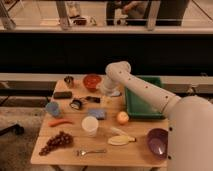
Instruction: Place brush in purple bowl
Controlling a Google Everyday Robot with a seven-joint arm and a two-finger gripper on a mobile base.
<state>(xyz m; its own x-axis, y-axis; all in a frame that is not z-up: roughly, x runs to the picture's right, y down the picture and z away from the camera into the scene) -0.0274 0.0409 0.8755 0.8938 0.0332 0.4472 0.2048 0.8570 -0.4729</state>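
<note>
The brush (82, 102) lies on the wooden table (140, 152) left of centre, its round dark head to the left and its slim handle pointing right. The purple bowl (157, 142) stands at the table's front right corner, with nothing in it. My gripper (107, 90) hangs at the end of the white arm, which reaches in from the right. It is over the back middle of the table, just right of the brush handle and next to the orange-red bowl (91, 81). It holds nothing that I can see.
A green tray (143, 102) stands at the back right. A black block (62, 94), a small dark cup (69, 80), a blue cup (53, 109), a carrot (60, 122), a white cup (90, 125), a blue sponge (97, 114), an orange fruit (122, 117), a banana (120, 140), grapes (55, 142) and a fork (90, 151) lie around.
</note>
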